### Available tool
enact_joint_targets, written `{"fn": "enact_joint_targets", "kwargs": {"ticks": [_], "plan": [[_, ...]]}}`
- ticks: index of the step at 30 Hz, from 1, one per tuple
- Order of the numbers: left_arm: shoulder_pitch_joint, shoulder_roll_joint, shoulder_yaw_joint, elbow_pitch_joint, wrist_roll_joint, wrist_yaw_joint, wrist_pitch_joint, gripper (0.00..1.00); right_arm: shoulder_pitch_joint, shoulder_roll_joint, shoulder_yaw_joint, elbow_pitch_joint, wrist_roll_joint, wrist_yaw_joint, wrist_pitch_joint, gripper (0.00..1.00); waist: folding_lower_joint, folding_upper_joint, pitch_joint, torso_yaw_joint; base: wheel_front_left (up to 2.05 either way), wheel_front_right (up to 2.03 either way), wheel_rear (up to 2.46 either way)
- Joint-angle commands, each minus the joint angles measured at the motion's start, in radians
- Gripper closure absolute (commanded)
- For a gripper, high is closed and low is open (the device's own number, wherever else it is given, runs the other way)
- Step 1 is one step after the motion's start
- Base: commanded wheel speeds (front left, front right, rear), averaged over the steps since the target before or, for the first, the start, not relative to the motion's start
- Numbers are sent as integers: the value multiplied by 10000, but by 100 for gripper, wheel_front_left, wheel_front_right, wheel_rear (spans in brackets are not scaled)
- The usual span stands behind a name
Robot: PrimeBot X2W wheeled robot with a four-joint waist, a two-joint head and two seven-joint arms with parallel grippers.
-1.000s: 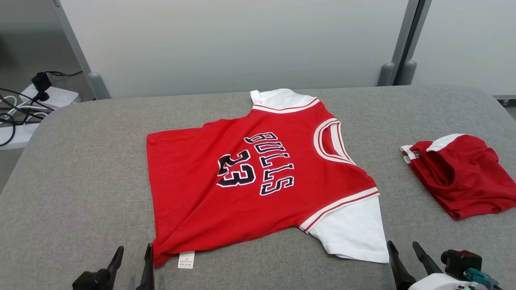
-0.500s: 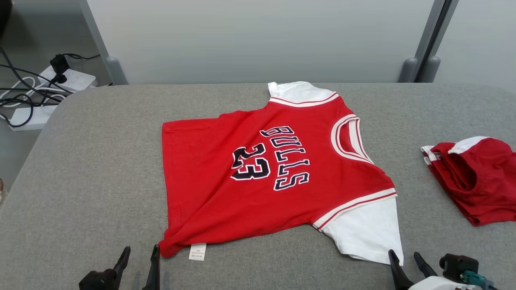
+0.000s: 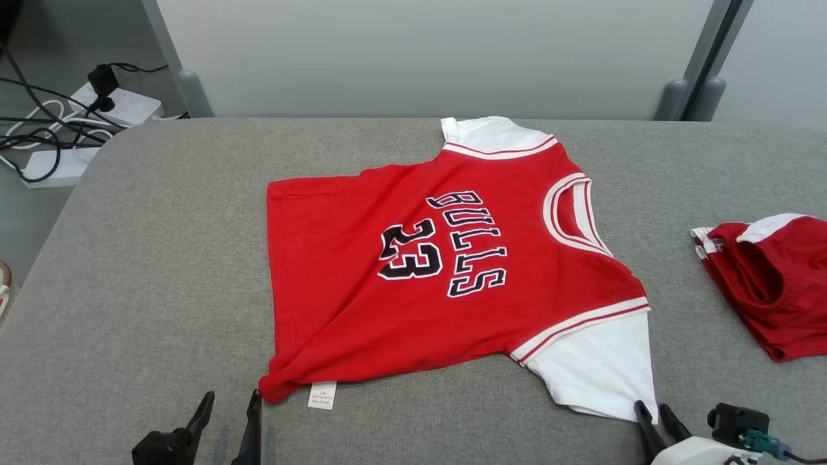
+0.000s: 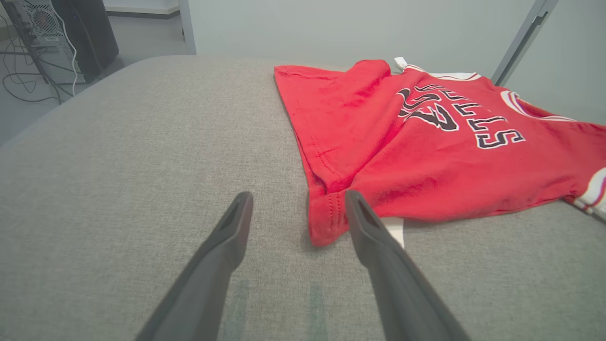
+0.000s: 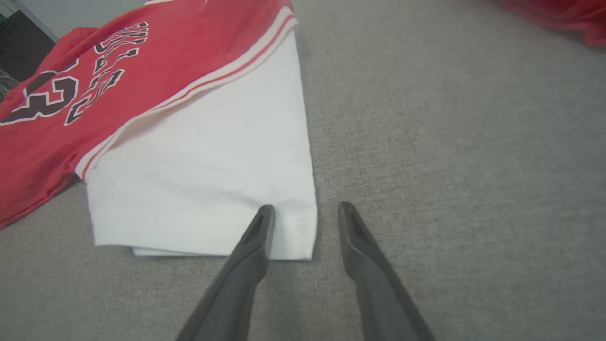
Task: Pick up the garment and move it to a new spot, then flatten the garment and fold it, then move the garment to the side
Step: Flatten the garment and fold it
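The garment is a red jersey with white sleeves, "BULLS 23" on it, lying spread flat on the grey table. My left gripper stands open at the table's near edge. In the left wrist view the red hem corner lies between the left gripper's fingers, close to the right one. My right gripper is at the near white sleeve. In the right wrist view its jaws stand apart on either side of the sleeve's corner.
A second red and white garment lies bunched at the table's right edge. A power strip with cables sits on the floor at the far left. A pale wall panel on grey posts closes off the back.
The head camera has shifted, sliding the whole scene right. My right gripper's jaws have narrowed and now straddle the sleeve corner. The left gripper keeps its place by the hem.
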Motion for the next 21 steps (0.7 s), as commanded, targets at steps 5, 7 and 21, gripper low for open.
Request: {"fn": "enact_joint_targets", "kwargs": {"ticks": [5,7,21], "plan": [[-591,57,259,-284,63,-14,-105,0,-420,99,756,621,511,42,-57,100,0,0,93,24,0,0,0],[-600,57,256,-293,49,-7,-105,0,-467,78,844,675,593,42,-57,100,0,0,96,20,0,0,0],[-553,57,59,-251,-310,94,-105,0,-8,-991,442,203,611,42,-57,100,0,0,-2,-517,0,0,0]]}}
